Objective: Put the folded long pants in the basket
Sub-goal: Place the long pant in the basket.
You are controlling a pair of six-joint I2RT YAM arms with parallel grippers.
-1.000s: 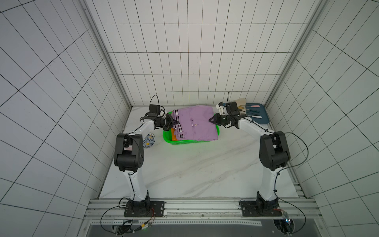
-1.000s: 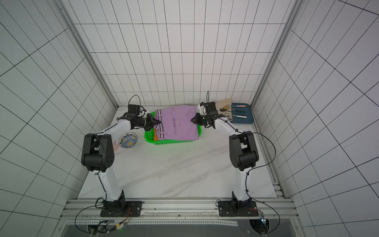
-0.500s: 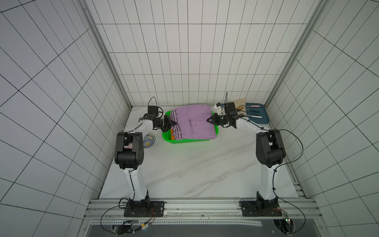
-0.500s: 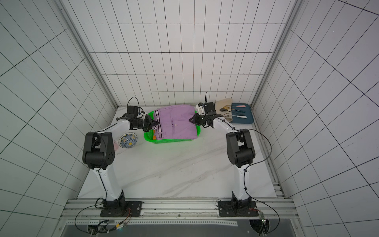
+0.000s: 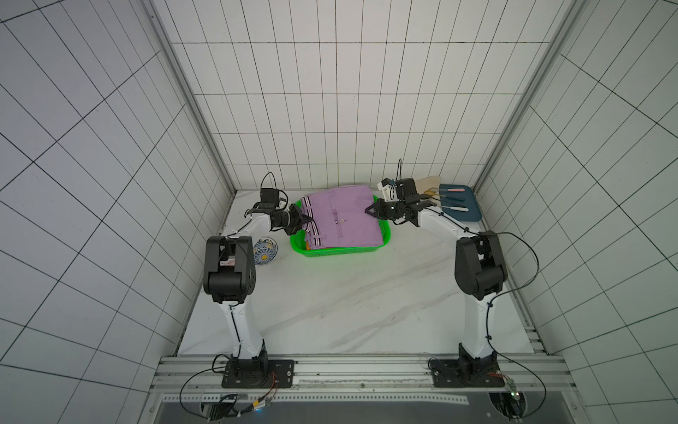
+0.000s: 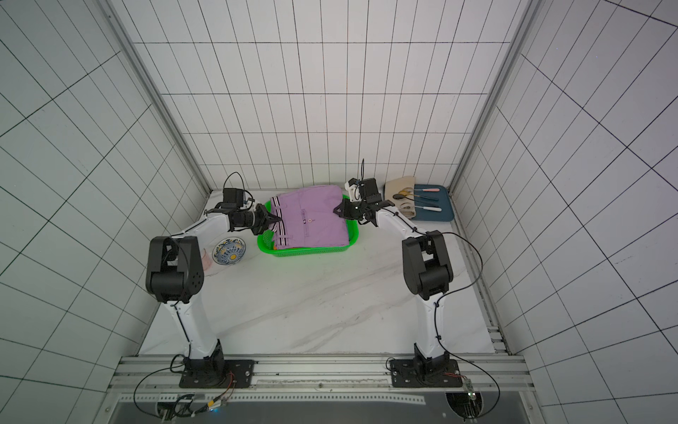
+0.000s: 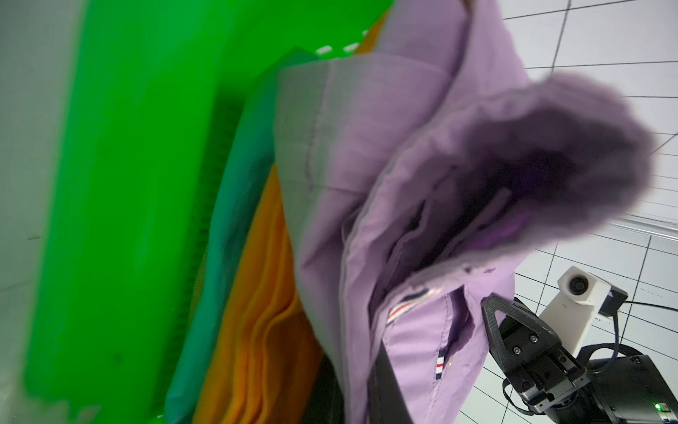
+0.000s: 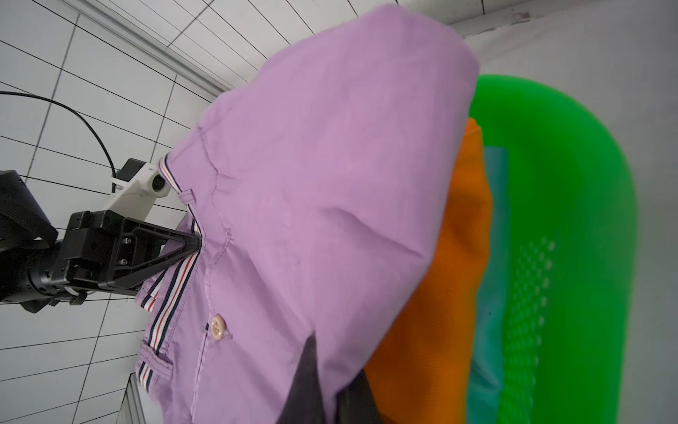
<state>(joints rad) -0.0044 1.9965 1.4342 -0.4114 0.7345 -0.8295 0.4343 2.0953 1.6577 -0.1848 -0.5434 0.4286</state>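
- While both arms hold the lilac pants [image 5: 341, 216] spread over the basket [image 5: 343, 252], the left gripper [image 5: 307, 219] is clamped on the striped waistband at the bundle's left edge. The right gripper [image 5: 368, 210] is pinched shut on its right edge.
- The lilac bundle lies across the top of the basket, and its far end reaches past the far rim.
- In the right wrist view, the orange pants [image 8: 440, 275] and the teal pants [image 8: 493, 257] are already stacked inside beneath it. A sliver of a khaki pair can be seen under the teal pants in the left wrist view.
- If the bundle is let go as it sits, the overhanging far end could drape over the rim rather than land inside.
- The left wrist view shows the lilac layers gaping near the waistband. One gripper opening before the other would likely let the fold slump apart.
- With the pile this high, the top bundle may slide off.
- Lowering further could catch a finger on the mesh wall and drag the light basket toward the patterned bowl [image 5: 265, 252] or the blue tray [image 5: 473, 216].
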